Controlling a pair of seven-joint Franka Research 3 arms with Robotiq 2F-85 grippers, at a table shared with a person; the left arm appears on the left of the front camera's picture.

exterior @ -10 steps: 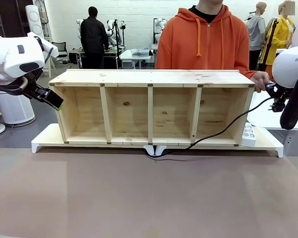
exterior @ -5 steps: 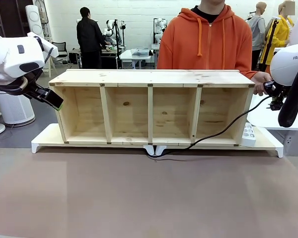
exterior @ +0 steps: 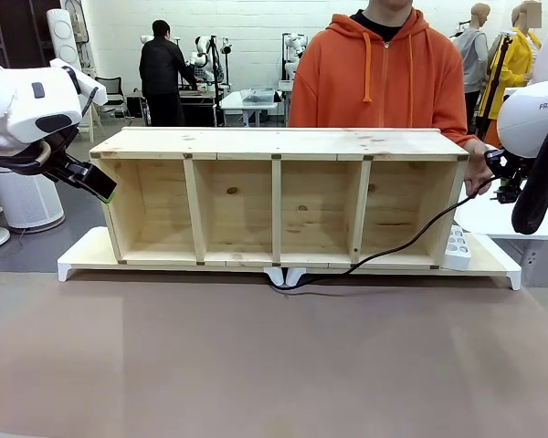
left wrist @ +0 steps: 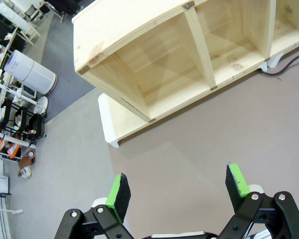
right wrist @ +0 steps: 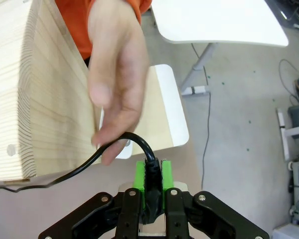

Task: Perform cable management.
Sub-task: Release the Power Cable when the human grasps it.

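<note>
Where right end effector (right wrist: 151,180) clenches cable (right wrist: 114,147) (plug hidden), left end effector (left wrist: 178,188) released

Shelf unit (exterior: 279,144): pale pine, brown knots, visible grain. Riser (exterior: 493,265): pale wood, white feet. Tabletop (exterior: 274,365): dull brown. Cable (exterior: 411,239): black. Power strip (exterior: 457,248): white. Hoodie (exterior: 384,78): orange. Left gripper (left wrist: 177,191): black, green pads. Right gripper (right wrist: 150,179): black, green pads. Arm casings (exterior: 27,105): white.

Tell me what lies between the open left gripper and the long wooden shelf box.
In the left wrist view, only bare brown tabletop lies between the left gripper and the wooden shelf box on its pale wood riser.
</note>
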